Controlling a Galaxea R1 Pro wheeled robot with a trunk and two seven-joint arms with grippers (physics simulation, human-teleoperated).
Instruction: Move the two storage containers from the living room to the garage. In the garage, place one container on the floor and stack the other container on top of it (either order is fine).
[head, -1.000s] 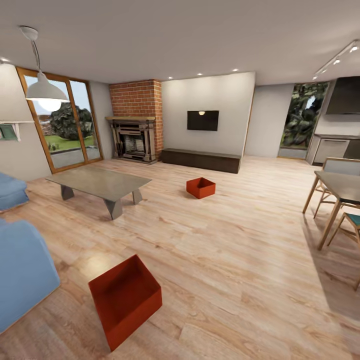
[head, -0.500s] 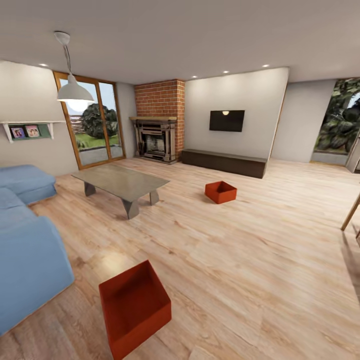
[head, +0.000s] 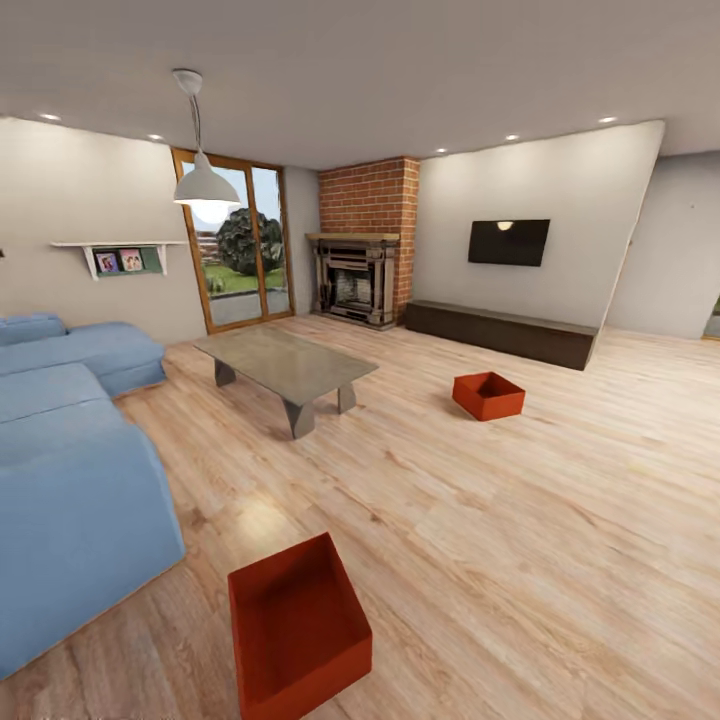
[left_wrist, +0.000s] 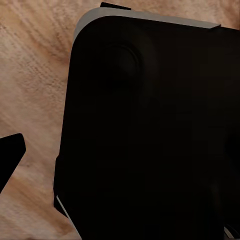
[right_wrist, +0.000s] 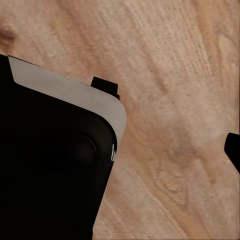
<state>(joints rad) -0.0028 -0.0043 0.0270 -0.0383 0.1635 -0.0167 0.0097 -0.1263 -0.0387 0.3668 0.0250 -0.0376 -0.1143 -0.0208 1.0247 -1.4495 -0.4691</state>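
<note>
Two red-orange storage containers stood on the light wood plank floor (head: 560, 520) of the living room, both open-topped with plain, slightly tapered walls and nothing visible inside. The near container (head: 297, 627) lay at the bottom of the head view, just beside the blue corner sofa (head: 70, 480), its long axis running away from the camera and turned a little toward the left. The far container (head: 488, 395) sat well apart from it, out in the middle of the floor between the grey low table (head: 287, 364) and the long dark TV bench (head: 505, 333), set corner-on (its long axis was hard to judge at that distance). Wide bare planks stretched between and to the right of the two bins; the sofa's edge closed in the near one on the left. The brick fireplace (head: 362, 250) stood in the far corner. Both wrist views showed dark robot housing over wood grain, so I could not tell whether either gripper was parted or closed.
</note>
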